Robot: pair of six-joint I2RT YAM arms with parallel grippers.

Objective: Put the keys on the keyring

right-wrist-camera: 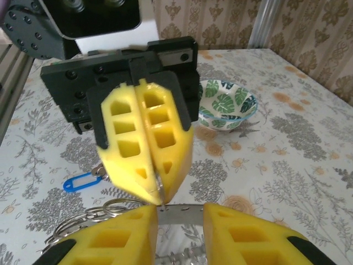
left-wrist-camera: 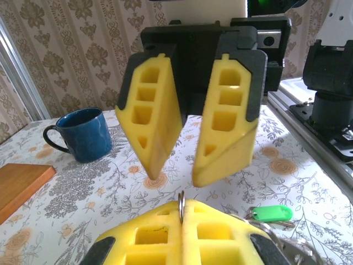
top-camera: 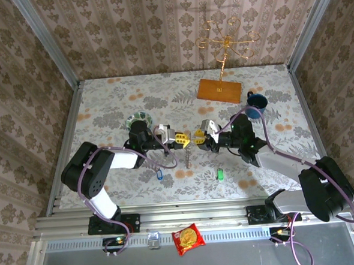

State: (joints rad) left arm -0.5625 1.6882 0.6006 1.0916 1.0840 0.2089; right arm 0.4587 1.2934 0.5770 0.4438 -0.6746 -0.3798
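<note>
Now the left gripper clamps the thin grey metal keyring, presenting it, while the right gripper gapes empty opposite, so next it probably needs to close on the keyring to take it.

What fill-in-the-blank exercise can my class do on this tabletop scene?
The mug is ____.
The bowl has ____ leaves painted inside.
The keyring is pinched by the ____ gripper.
The key lying nearer the bowl has a ____ tag.
Missing words: blue, green, left, blue.
</note>
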